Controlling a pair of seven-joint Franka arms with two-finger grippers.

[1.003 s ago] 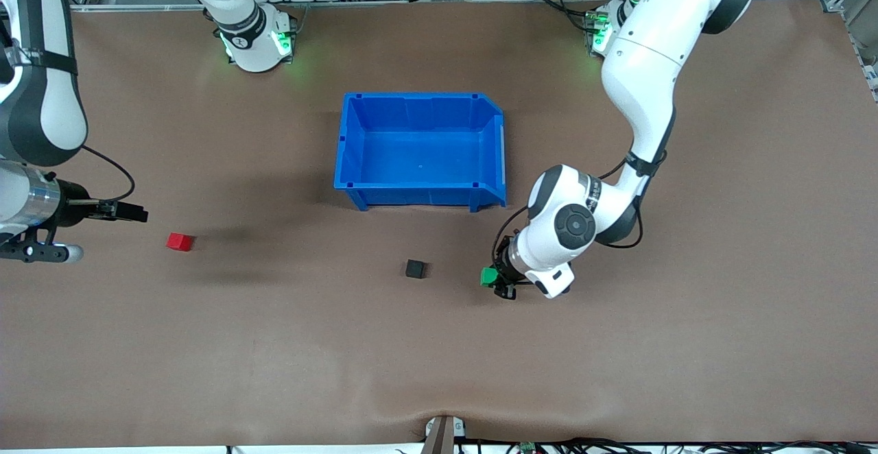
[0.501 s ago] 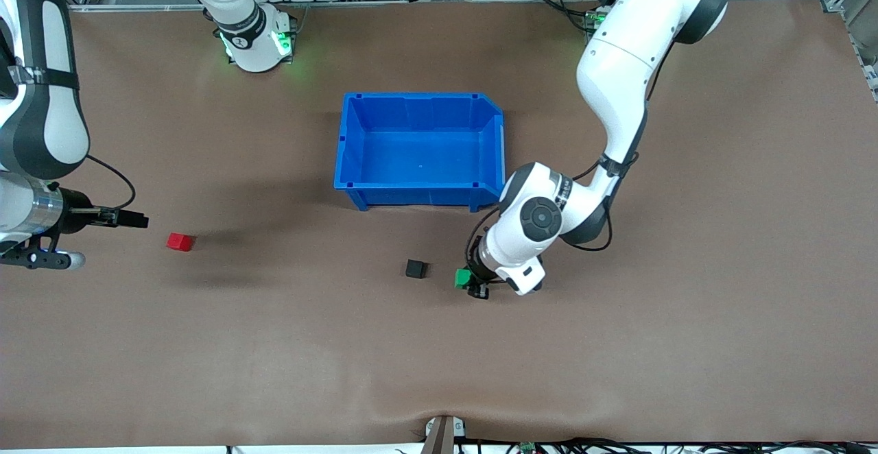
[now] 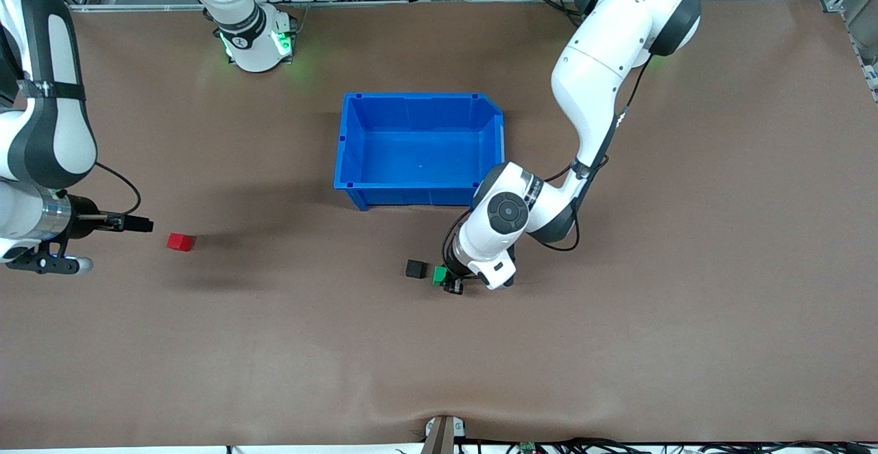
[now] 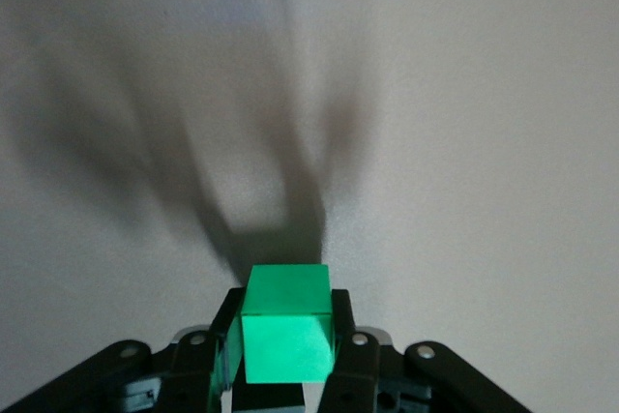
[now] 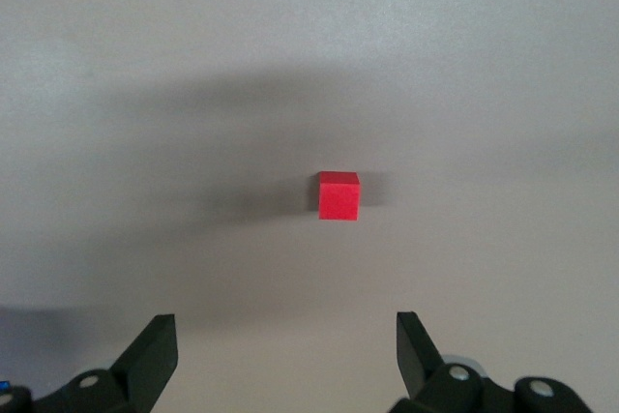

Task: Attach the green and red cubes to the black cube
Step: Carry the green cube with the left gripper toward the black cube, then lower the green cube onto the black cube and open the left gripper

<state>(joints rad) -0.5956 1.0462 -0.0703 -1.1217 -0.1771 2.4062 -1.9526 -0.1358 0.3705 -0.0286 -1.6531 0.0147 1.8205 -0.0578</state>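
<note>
Brown table (image 3: 617, 344): blue bin (image 3: 494, 138). Left gripper (image 3: 444, 280) clamped green cube (image 3: 439, 275) just beside black cube (image 3: 415, 269). Right gripper (image 5: 280, 350) spread wide, empty, near red cube (image 3: 180, 241).

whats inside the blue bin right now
Nothing: the blue bin shows only its bare blue floor. All three cubes sit outside it: the black cube, the green cube in the left pincer, and the red cube.
</note>
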